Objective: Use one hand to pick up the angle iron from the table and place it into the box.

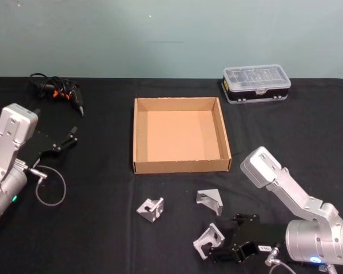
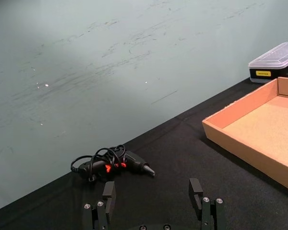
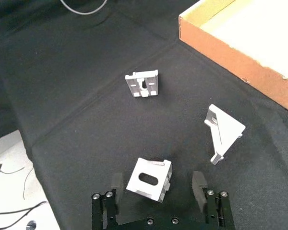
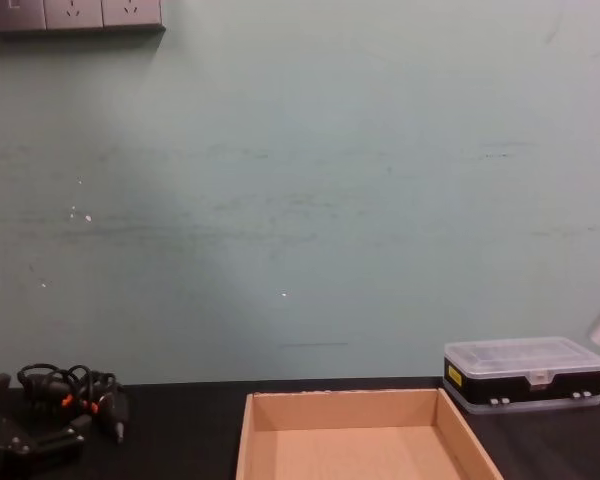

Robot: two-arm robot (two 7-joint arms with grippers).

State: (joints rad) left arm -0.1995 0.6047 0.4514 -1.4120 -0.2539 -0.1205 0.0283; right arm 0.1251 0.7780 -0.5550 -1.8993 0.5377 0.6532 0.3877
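Right now the right claw [image 3: 157,186] is hanging low over the near part of the table [image 1: 103,188], its fingers [image 3: 116,184] standing wide apart and gripping nothing. The nearest angle iron [image 3: 150,178] is sitting on the black top between those fingers, tipped so that its slotted face is pointing upward. I cannot tell whether either finger is touching it.

It is looking like a small metal corner piece: stiff, not fragile, and probably light for the claw. Its smooth pale faces are likely slippery. I am judging the best hold to be square across the two flat outer sides. On a corner or a sloping edge it could twist or pop out as the fingers are closing.

Farther out, a second angle iron [image 1: 151,208] is lying toward the robot's left and a third angle iron [image 1: 210,201] is lying just short of the box [image 1: 180,165], the two well apart. The box is sitting open at mid-table with nothing in it, and a plastic case [image 1: 256,83] is resting beyond its right corner. The left claw [image 1: 66,140] is waiting at the table's left side, fingers apart and holding nothing.
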